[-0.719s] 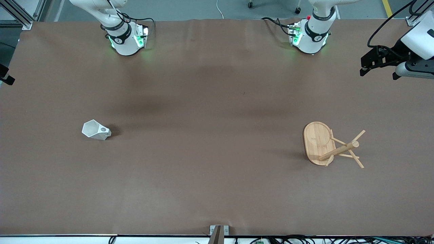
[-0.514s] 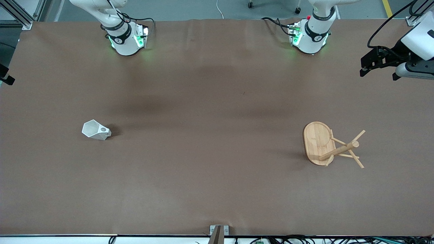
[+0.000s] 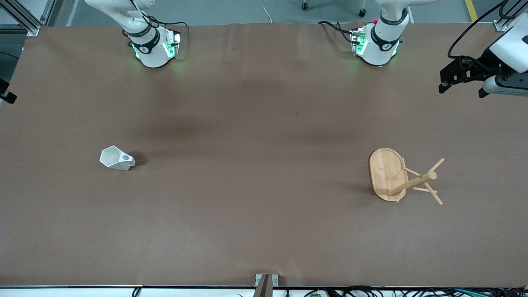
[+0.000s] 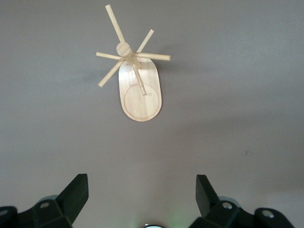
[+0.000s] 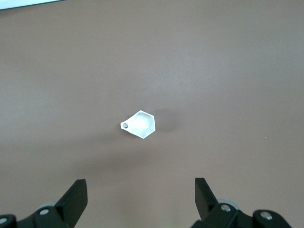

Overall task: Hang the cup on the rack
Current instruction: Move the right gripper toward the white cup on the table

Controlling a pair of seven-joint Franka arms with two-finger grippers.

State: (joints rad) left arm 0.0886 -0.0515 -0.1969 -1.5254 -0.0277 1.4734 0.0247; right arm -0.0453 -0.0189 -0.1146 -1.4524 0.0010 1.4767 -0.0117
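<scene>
The white faceted cup (image 3: pixel 117 158) sits on the brown table toward the right arm's end, its hexagonal rim facing that end and its handle hole showing. My right gripper (image 5: pixel 141 187) hangs high over the table near the cup (image 5: pixel 139 124), open and empty; only a black bit of it (image 3: pixel 6 93) shows in the front view. The bamboo rack (image 3: pixel 396 177) stands upright toward the left arm's end, with thin pegs spreading from its post. My left gripper (image 3: pixel 460 88) hovers high beside that end, open and empty (image 4: pixel 142 183), with the rack (image 4: pixel 137 80) well below.
The brown table cover (image 3: pixel 264 123) spreads wide between cup and rack. The two arm bases (image 3: pixel 154 45) (image 3: pixel 377 43) stand along the edge farthest from the front camera. A small metal bracket (image 3: pixel 266 282) sits at the nearest edge.
The left gripper and the right gripper have barely moved. Cup and rack have not moved.
</scene>
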